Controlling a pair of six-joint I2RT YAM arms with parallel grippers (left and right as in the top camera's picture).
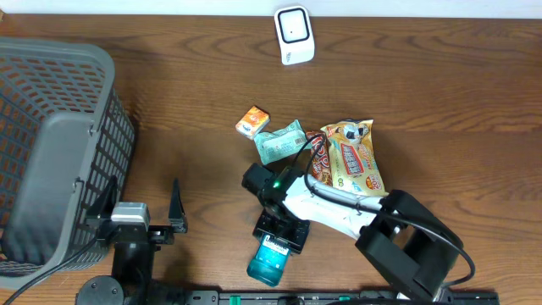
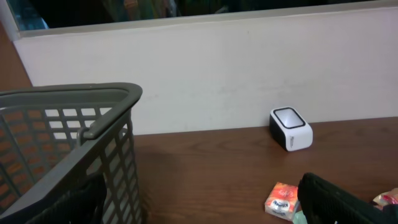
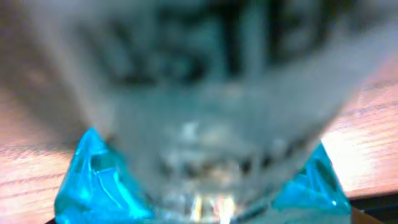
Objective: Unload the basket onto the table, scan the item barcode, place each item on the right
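Blurring right wrist view: bottle [image 3: 199,124]; right end effector [image 1: 278,237] unclear, left end effector [image 1: 142,193] splayed.

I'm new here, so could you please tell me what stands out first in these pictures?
The translucent blue plastic bottle sits at the near side, with the right end effector directly over it. A grey plastic mesh basket fills the left side, and a small white boxy scanner stands at the far side.

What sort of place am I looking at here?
Likely a mock shop checkout: a white barcode scanner, a grey shopping basket and packaged snacks sit on a wooden table.
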